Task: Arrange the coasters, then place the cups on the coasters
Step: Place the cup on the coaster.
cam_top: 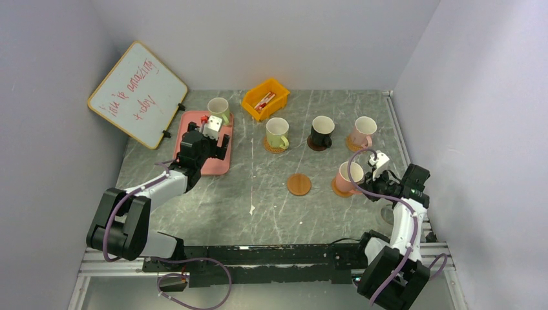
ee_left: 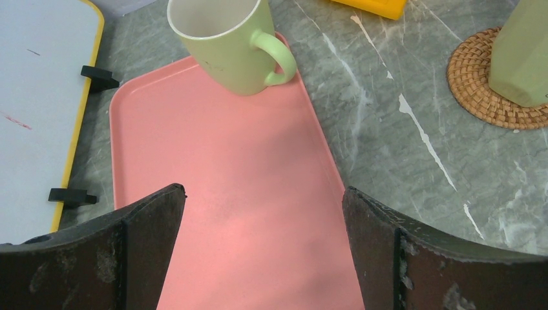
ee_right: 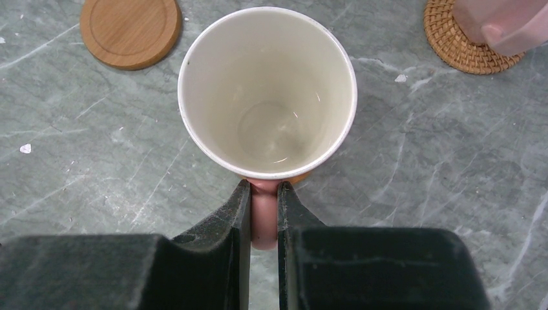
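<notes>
- Tray (ee_left: 213, 148) carries 1 green cup (ee_left: 239, 58); left gripper (ee_left: 263, 194) hangs over it, jaws wide apart.
- And right gripper (ee_right: 263, 187) clamps pink cup (ee_right: 267, 90) by the handle, cup on orange coaster (cam_top: 335, 189). Next, I think: let go, then green cup to bare coaster (cam_top: 298, 184).

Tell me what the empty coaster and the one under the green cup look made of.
Empty coaster: likely wood or bamboo, smooth matte; grain and a ring groove show. Woven coaster under the green cup: likely rattan or similar fibre; coiled braided texture.
</notes>
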Action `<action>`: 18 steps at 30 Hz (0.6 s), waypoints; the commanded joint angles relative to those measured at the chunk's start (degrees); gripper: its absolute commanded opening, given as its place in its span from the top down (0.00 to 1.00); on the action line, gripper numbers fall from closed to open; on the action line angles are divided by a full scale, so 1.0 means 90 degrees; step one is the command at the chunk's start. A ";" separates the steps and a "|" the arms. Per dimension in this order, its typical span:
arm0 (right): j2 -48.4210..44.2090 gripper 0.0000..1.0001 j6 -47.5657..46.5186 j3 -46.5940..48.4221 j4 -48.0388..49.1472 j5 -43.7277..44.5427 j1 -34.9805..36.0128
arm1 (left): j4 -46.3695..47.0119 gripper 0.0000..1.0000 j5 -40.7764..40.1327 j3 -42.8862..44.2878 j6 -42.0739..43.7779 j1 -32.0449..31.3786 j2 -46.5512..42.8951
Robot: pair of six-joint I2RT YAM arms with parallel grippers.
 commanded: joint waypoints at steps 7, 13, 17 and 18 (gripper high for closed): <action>0.0115 1.00 -0.0037 0.0272 0.0344 -0.0358 -0.0034 | 0.0232 0.04 0.0074 0.0212 -0.0019 0.0020 -0.0004; 0.0105 1.00 0.0050 0.0266 0.0408 -0.0303 -0.0034 | 0.0231 0.04 0.0088 0.0212 -0.0020 0.0028 -0.0004; 0.0122 1.00 0.0125 0.0260 0.0474 -0.0266 -0.0035 | 0.0235 0.04 0.0085 0.0212 -0.0015 0.0028 -0.0001; 0.0132 1.00 0.0153 0.0262 0.0488 -0.0253 -0.0034 | 0.0235 0.04 0.0089 0.0212 -0.0022 0.0021 0.0009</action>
